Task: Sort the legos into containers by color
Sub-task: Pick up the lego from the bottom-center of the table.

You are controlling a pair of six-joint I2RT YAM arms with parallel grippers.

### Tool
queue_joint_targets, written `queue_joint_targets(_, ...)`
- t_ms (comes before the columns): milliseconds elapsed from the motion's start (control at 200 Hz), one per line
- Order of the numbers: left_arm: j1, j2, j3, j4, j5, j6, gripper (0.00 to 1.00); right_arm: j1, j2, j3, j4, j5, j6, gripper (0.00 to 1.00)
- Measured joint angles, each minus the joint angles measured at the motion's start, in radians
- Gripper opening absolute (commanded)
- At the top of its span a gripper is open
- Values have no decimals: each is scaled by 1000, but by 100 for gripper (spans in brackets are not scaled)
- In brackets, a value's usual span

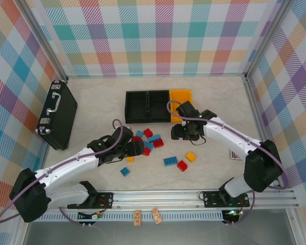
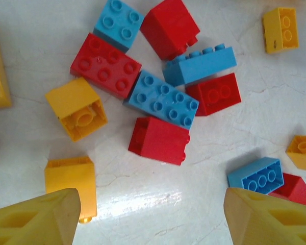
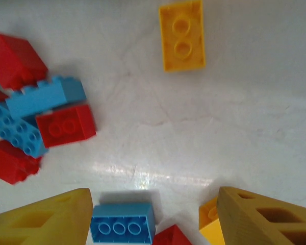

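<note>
The legos are red, blue and yellow-orange bricks; most lie in a cluster (image 1: pixel 149 140) on the table, in front of the containers (image 1: pixel 148 106), two black bins and one yellow-orange bin (image 1: pixel 182 97). My left gripper (image 1: pixel 136 148) hangs open at the cluster's left edge. In the left wrist view its jaws (image 2: pixel 153 217) have only bare table between them, with a red brick (image 2: pixel 159 140) just ahead and a yellow brick (image 2: pixel 71 178) by the left finger. My right gripper (image 1: pixel 186 132) is open below the yellow-orange bin. A blue brick (image 3: pixel 122 224) lies between its fingers, beside the left one.
A flat black case with a metal handle (image 1: pixel 56 115) lies at the far left. Loose bricks sit nearer the arms: blue (image 1: pixel 125 171), blue (image 1: pixel 170 161), red (image 1: pixel 182 165), yellow (image 1: pixel 190 156). Plaid walls close in three sides. A small flat item (image 1: pixel 236 154) lies by the right arm.
</note>
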Motion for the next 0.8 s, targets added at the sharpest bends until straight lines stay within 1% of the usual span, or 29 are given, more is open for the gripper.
queue_joint_targets(170, 0, -55, -53, -14, 26, -20, 74, 84, 13, -18, 7, 0, 37, 68)
queue_joint_targets(355, 0, -114, -101, -34, 33, -43, 74, 149, 77, -26, 16, 0, 64, 75)
queue_joint_targets(805, 0, -125, -134, -37, 36, -66, 74, 269, 249, -24, 3, 3, 75, 77)
